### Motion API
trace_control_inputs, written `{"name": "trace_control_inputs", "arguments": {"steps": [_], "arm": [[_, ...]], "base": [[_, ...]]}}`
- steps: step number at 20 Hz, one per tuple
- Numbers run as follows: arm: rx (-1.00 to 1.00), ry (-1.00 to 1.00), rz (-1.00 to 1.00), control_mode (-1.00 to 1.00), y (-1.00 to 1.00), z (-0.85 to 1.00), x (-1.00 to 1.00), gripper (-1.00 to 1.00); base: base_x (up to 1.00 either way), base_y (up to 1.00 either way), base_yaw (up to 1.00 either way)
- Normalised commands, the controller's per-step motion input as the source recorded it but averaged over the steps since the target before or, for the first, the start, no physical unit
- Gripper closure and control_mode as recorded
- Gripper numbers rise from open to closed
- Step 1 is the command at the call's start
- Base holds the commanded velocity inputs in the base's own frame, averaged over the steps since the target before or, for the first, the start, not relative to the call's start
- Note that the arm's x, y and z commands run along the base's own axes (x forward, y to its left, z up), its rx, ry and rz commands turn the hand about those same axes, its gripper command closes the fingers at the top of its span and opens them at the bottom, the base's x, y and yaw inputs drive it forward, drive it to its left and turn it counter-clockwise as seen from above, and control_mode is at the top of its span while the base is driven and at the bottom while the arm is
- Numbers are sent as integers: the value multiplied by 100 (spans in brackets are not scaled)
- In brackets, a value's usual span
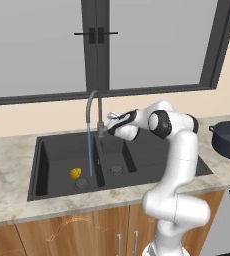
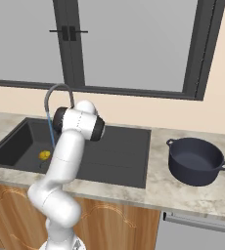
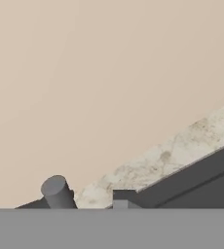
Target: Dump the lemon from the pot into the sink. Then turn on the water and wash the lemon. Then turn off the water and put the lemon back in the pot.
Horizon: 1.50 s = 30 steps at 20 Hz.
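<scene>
Lemon point(image 1: 75, 173): 1 small yellow oval fruit, lying on the floor of the larger left basin of the sink point(image 1: 52, 150), just beside the round drain point(image 1: 81, 183) and a little to the left of where the water point(image 1: 90, 150) fell; judged light, firm and rounded, its wet rind likely slippery and prone to roll, so best taken across its short middle from above with the fingers closing squarely; the right base view showed the same fruit point(image 2: 44, 155) low in the basin beside the stream. Water: 1 thin blue stream, running from the spout of the grey gooseneck faucet point(image 1: 91, 107) down to the basin floor; washing judged under way. Gripper point(image 1: 112, 118): set at the faucet base, against the small lever, well apart from the lemon; how far the jaws stood apart could not be told, nor whether they held the lever; nothing else was seen in them. Hand view: a grey cylindrical stub point(image 3: 58, 192), speckled counter point(image 3: 182, 151), beige wall. Pot point(image 2: 196, 161): 1 wide navy-blue vessel, upright and empty on the counter to the right of the sink, well apart from the fruit.
</scene>
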Motion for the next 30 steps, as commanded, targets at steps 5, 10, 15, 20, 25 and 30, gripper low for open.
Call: {"name": "trace_control_inputs", "arguments": {"steps": [5,10,15,20,25,30], "arm": [[-11,0,0,-100,60,27,30,100],[-10,0,0,-100,71,29,42,100],[-14,0,0,-100,87,40,51,100],[-14,0,0,-100,99,29,43,100],[-1,0,0,-100,6,2,3,100],[0,-1,0,-100,0,3,-8,-100]], "base": [[0,0,0],[0,0,0],[0,0,0],[0,0,0],[0,0,0],[0,0,0]]}}
